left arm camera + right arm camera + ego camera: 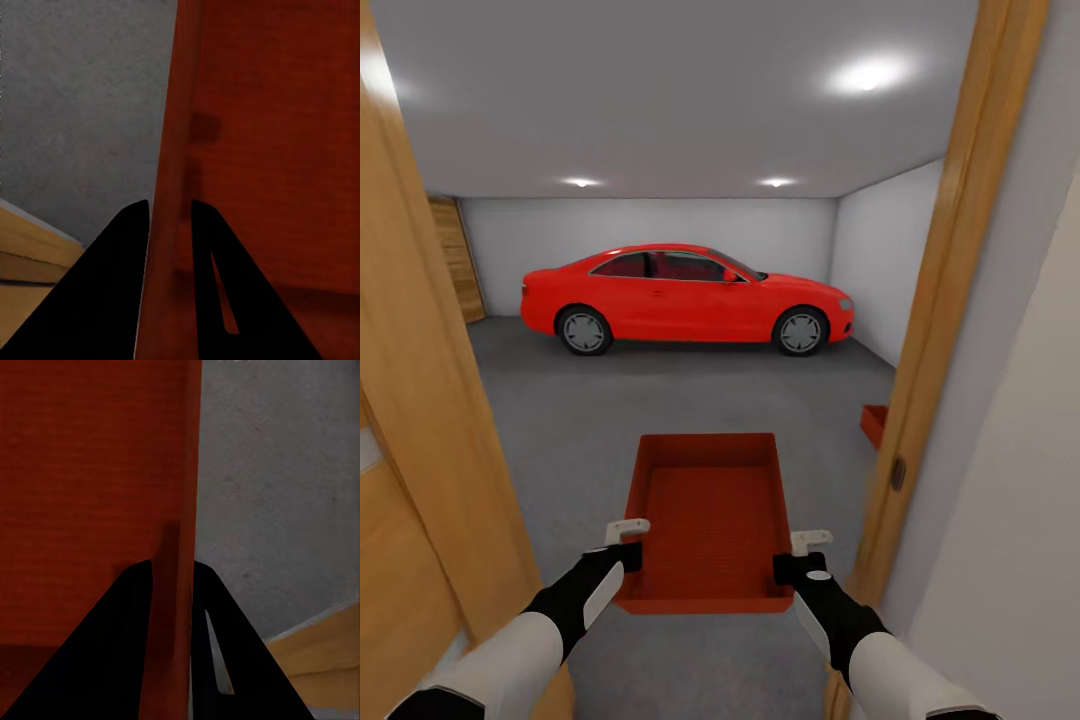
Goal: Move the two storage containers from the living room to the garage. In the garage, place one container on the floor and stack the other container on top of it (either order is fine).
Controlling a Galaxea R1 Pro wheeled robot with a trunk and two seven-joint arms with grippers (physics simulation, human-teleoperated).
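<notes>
Orange-red, open-topped rectangular plastic bin (710, 520) carried low in front, held level over dark grey mottled concrete floor (660, 390) at the threshold of a white-walled garage. Risk ahead, as a judgement: narrow passage between light wooden door leaf (420, 400) at 9 o'clock and wooden door frame (950, 300) at 3 o'clock, so a slight swerve could knock an elbow or the bin's edge against wood and twist the load out of the thin wall pinches. Uneven pull from one arm could likewise tilt or drop it. Left claw (628, 545) pinching the bin's left wall near the close corner, at about 8 o'clock of the bin; in the left wrist view, dark fingers (112, 292) straddling the red wall. Right claw (805, 555) pinching the right wall likewise, at about 4 o'clock; same straddle in the right wrist view. Second orange-red bin (874, 422) resting on the floor at 2 o'clock, partly hidden by the frame. Red car (685, 300) parked at 12 o'clock, well apart.
</notes>
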